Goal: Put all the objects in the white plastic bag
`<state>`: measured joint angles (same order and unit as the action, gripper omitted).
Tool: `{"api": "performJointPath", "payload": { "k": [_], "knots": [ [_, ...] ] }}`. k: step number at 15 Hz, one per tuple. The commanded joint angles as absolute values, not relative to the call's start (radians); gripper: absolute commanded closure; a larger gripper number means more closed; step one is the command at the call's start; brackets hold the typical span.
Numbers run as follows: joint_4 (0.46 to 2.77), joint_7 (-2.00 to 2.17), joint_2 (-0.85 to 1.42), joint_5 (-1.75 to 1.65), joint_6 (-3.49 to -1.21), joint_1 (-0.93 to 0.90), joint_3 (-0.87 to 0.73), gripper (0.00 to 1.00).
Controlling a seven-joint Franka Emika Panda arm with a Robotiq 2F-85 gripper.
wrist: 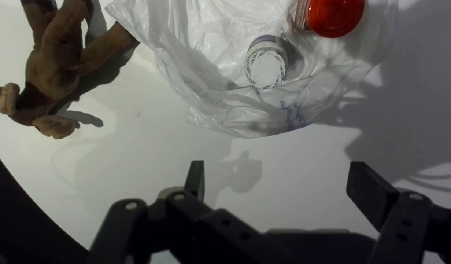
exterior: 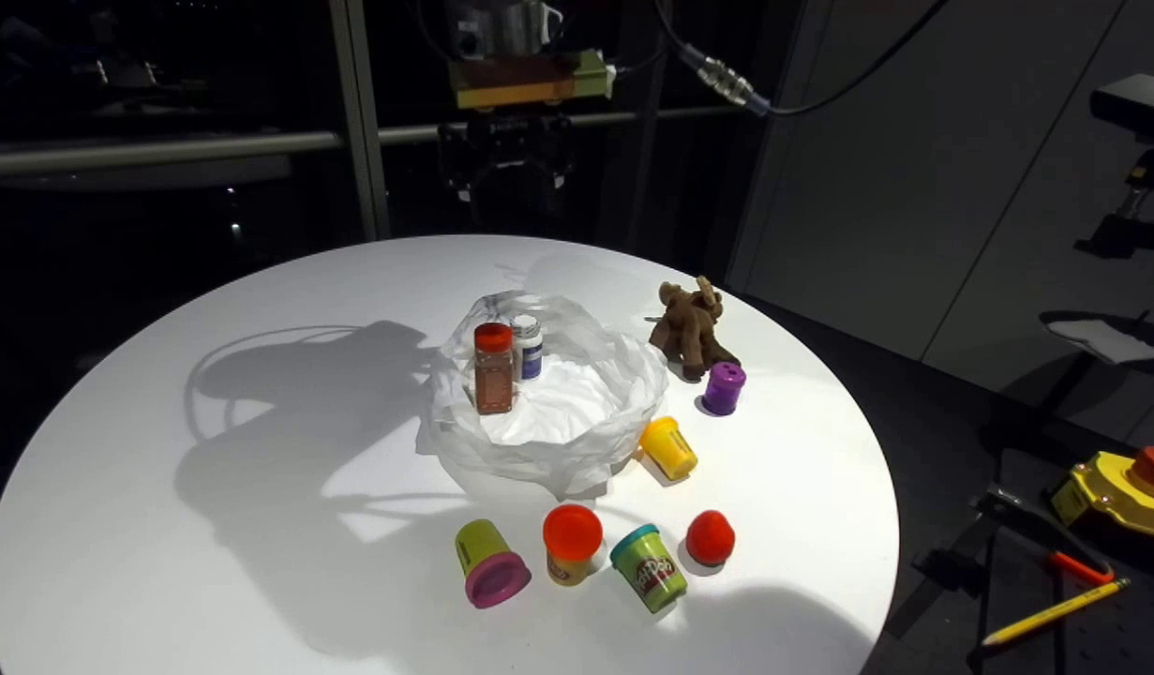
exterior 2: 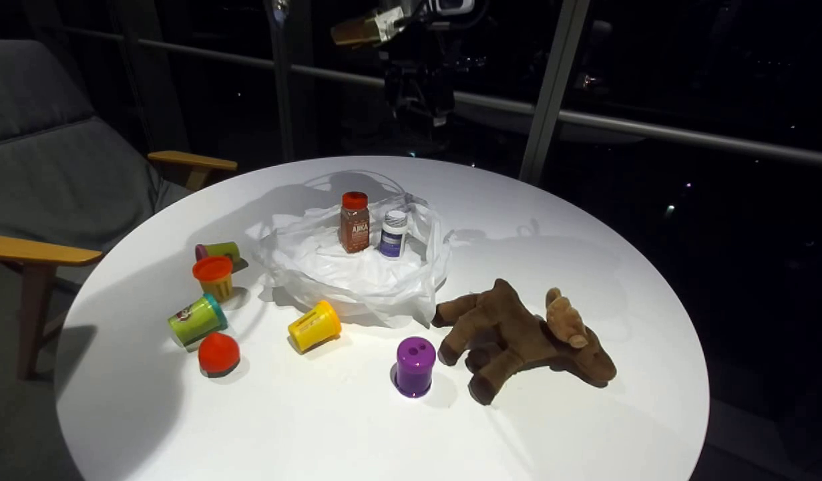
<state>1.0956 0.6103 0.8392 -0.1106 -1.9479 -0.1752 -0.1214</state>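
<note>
White plastic bag point(exterior: 562, 461) spread wide on the worktop point(exterior: 792, 469), and two are in: the red-capped bottle point(exterior: 493, 380) and the white bottle point(exterior: 530, 356), both upright. Seven left outside by my count, so early days, I'd judge! The yellow tub point(exterior: 670, 452) lies just beside the bag; the brown plush animal point(exterior: 693, 330) and purple container point(exterior: 724, 390) sit near; farther off, the red-lidded tub point(exterior: 572, 539), pink-lidded tub point(exterior: 487, 562), teal-lidded tub point(exterior: 648, 569) and red toy point(exterior: 710, 539). And the jaws? Released, wide apart, nothing between them: the wrist view makes that plain, where both exterior views all but lose them in the dark. The wrist view also catches print point(wrist: 290, 115) on the bag, yet none of the tubs. In an exterior view, the label point(exterior 2: 360, 230) reads AJIKA; from the wrist, no chance.
</note>
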Motion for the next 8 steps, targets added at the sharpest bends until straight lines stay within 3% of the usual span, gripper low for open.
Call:
{"api": "performJointPath", "payload": {
  "k": [1, 8],
  "knots": [
    [1.333, 0.469, 0.626, -0.091, -1.948, -0.182, -0.055, 0.00],
    [1.690, 0.387, 0.488, -0.079, -1.937, -0.251, 0.072, 0.00]
  ]
}}
